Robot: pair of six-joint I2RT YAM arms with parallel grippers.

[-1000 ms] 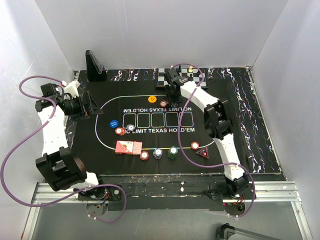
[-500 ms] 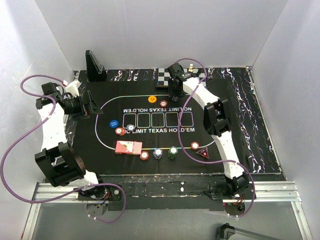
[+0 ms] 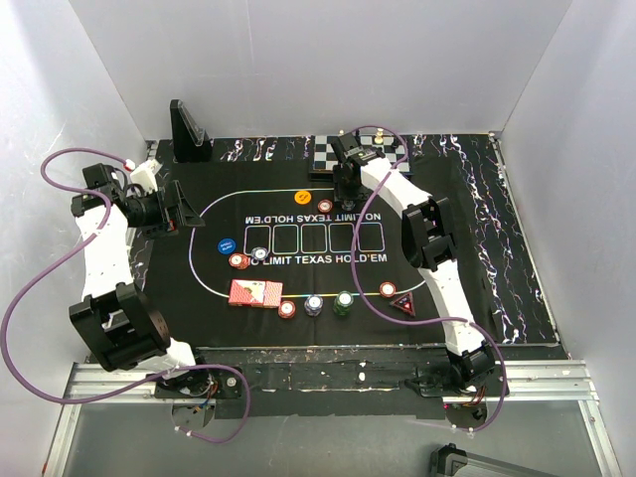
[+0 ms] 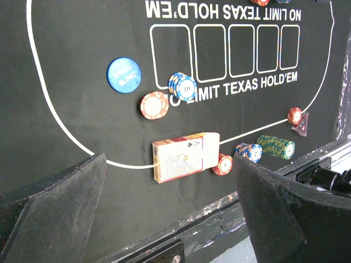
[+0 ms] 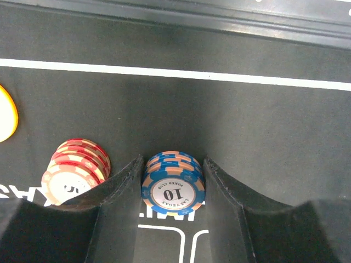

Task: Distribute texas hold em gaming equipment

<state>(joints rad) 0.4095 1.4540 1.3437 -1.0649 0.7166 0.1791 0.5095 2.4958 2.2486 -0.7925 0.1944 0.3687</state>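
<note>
My right gripper (image 5: 173,163) is shut on a blue poker chip stack (image 5: 173,185) marked 10, one finger pressed against each side. It sits at the far side of the mat, beside a red chip stack (image 5: 74,171) and an orange chip (image 5: 5,114). In the top view the blue stack shows at the right gripper's fingertips. My left gripper (image 4: 169,181) stands wide open and holds nothing, over the mat's left end (image 3: 184,214). Near the front lie the card deck (image 4: 186,156), a green stack (image 4: 276,146), another blue stack (image 4: 248,151) and the dark red triangular marker (image 4: 301,124).
A blue disc (image 3: 228,245), a red stack (image 3: 238,260) and a white-blue stack (image 3: 259,254) sit left of the printed card boxes. The chessboard (image 3: 323,154) lies behind the right gripper. A black stand (image 3: 187,129) rises at the back left. White walls enclose the table.
The right arm's wrist and elbow shifted slightly at the far side of the mat, its jaws now slightly wider. The left arm barely moved and stayed open.
</note>
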